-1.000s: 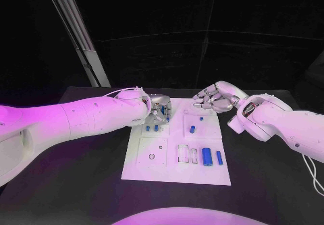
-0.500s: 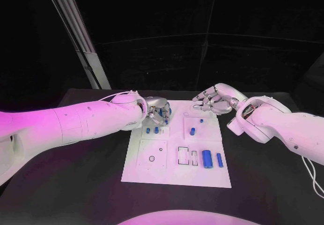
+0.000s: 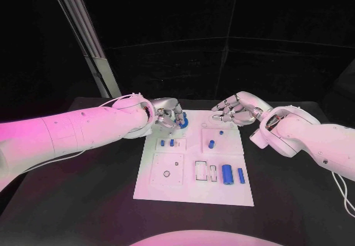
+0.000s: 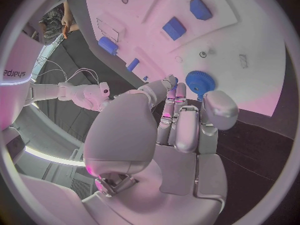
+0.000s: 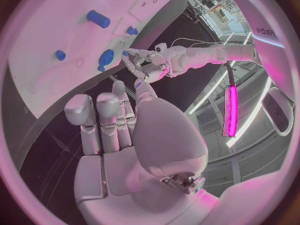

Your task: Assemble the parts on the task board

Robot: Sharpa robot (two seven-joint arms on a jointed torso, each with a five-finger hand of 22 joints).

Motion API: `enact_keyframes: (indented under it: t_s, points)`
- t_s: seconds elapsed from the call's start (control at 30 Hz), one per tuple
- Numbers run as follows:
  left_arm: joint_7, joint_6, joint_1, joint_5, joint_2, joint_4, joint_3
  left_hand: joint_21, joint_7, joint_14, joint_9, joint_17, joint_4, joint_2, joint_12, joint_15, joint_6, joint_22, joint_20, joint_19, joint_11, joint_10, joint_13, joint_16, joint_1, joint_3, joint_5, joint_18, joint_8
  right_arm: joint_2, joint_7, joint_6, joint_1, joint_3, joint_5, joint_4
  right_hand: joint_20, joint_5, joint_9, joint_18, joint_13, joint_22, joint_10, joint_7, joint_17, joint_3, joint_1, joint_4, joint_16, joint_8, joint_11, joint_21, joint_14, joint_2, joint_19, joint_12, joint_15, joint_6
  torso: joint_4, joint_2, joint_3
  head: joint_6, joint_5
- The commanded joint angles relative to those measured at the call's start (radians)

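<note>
The white task board [image 3: 194, 185] lies mid-table. My left hand [image 3: 167, 117] hovers over its far left corner and pinches a small blue piece [image 3: 182, 123] at its fingertips. In the left wrist view a round blue gear [image 4: 200, 80] lies on the board [image 4: 250, 45], just beyond the fingertips. My right hand [image 3: 235, 109] hangs above the far right corner with fingers apart, holding nothing. The right wrist view shows the gear [image 5: 106, 59] with the left hand [image 5: 145, 66] reaching onto it.
Two small blue pieces [image 3: 167, 142] stand just in front of the left hand. Two more [image 3: 211, 142] are in the right square. A thick blue cylinder [image 3: 226, 173] and a slimmer one [image 3: 241, 174] lie near the front right, beside rectangular slots [image 3: 201, 169].
My left hand has drawn back toward the board's far edge, and the blue gear now shows plainly beside its fingers. The right hand has hardly moved.
</note>
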Motion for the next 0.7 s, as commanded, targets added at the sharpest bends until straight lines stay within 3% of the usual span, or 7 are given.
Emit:
enact_keyframes:
  t_s: [0.03,0.33,0.7]
  points:
    - [0.014,0.016,0.002,0.036,-0.017,0.013,0.002,0.005,-0.002,0.020,0.001,0.000,0.000,0.001,-0.004,-0.003,0.007,0.002,-0.001,0.001,-0.002,0.009,0.002,0.003,-0.009,0.004,0.000,-0.010,-0.004,-0.002,0.009,-0.002,0.002,0.001,-0.001,0.002,0.000,0.007,0.000,0.010,-0.001,-0.001,-0.008,0.000,0.001,0.001,0.009,0.003,0.000,0.001,0.000,-0.004,-0.005,0.003,-0.004,-0.005,-0.001,-0.005,0.0001,0.001,-0.0003,0.000,-0.001]
    - [-0.016,0.091,0.004,0.019,-0.067,0.031,0.003,0.007,-0.001,0.020,0.001,-0.001,-0.003,-0.004,-0.010,-0.003,0.009,0.005,-0.001,0.002,-0.001,0.012,0.002,0.002,-0.012,0.003,0.000,-0.010,-0.008,-0.006,0.008,-0.003,0.002,0.001,-0.001,0.003,0.000,0.007,0.000,0.010,-0.001,-0.001,-0.008,0.000,0.001,0.001,0.009,0.003,0.000,0.001,0.000,-0.004,-0.005,0.003,-0.004,-0.005,-0.001,-0.005,-0.0003,0.001,-0.0001,-0.003,0.004]
    - [-0.040,0.105,0.001,-0.010,-0.051,-0.005,0.000,0.006,0.000,0.020,0.001,-0.002,-0.002,-0.005,-0.014,-0.002,0.010,0.005,0.000,0.001,-0.001,0.014,0.002,0.003,-0.017,0.002,0.000,-0.010,-0.010,-0.006,0.010,-0.006,0.002,0.000,-0.001,0.004,0.000,0.007,0.000,0.010,-0.001,-0.001,-0.008,0.000,0.001,0.001,0.009,0.003,0.000,0.001,0.000,-0.004,-0.005,0.003,-0.004,-0.005,-0.001,-0.005,-0.0037,0.001,0.0002,-0.007,0.012]
